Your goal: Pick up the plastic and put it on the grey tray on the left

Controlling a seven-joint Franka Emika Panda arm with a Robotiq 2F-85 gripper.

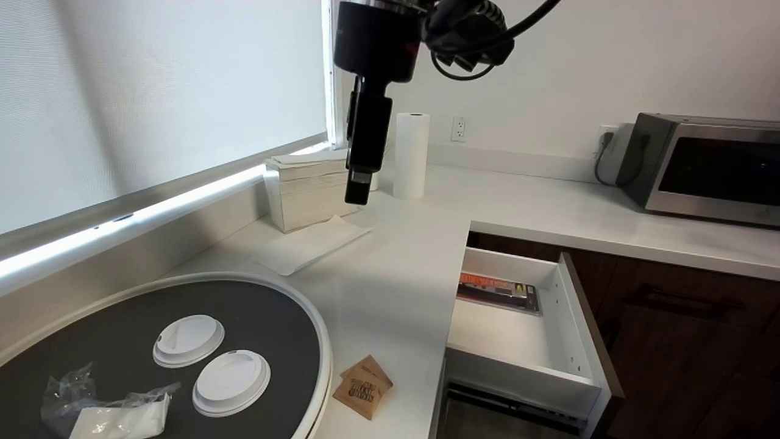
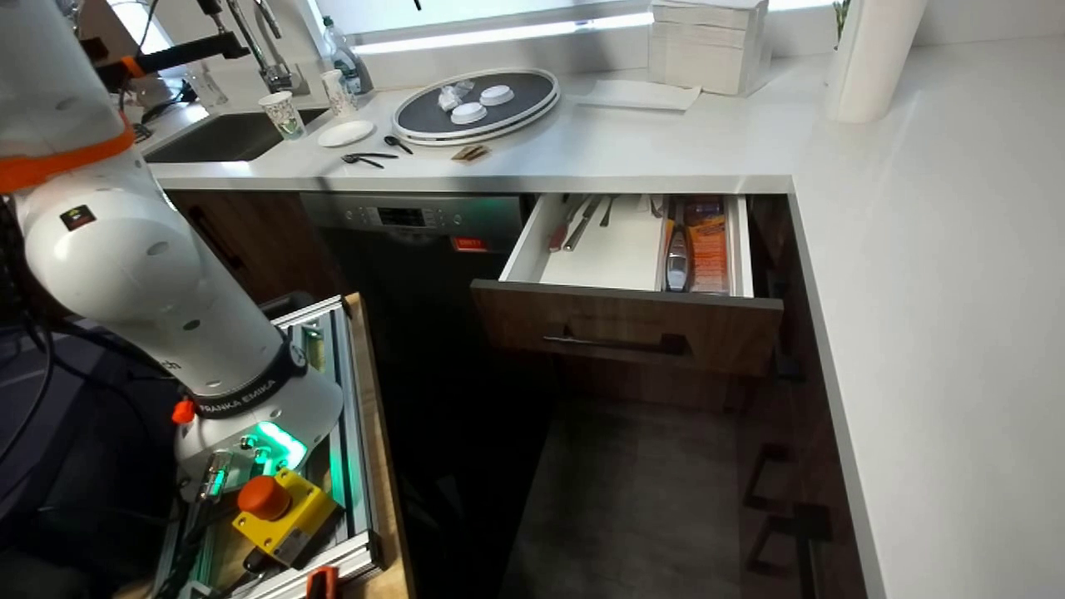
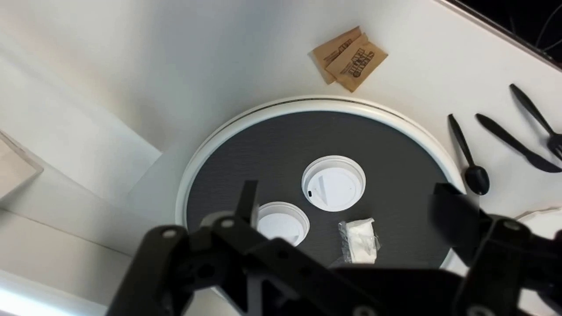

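A crumpled piece of clear plastic with white contents (image 1: 120,422) lies on the round grey tray (image 1: 268,317), which has a white rim. The plastic also shows in an exterior view (image 2: 454,95) and in the wrist view (image 3: 362,241), where the gripper body hides its lower end. The tray also shows in the wrist view (image 3: 263,149) and in an exterior view (image 2: 528,90). My gripper (image 1: 358,189) hangs high above the counter, apart from the plastic. In the wrist view its fingers (image 3: 351,202) are wide apart with nothing between them.
Two white cup lids (image 3: 333,183) (image 3: 284,226) lie beside the plastic on the tray. Brown packets (image 1: 364,390) and black cutlery (image 3: 505,134) lie near its rim. A drawer (image 1: 518,332) stands open. A napkin stack (image 1: 314,192) and paper roll (image 1: 411,155) stand by the window.
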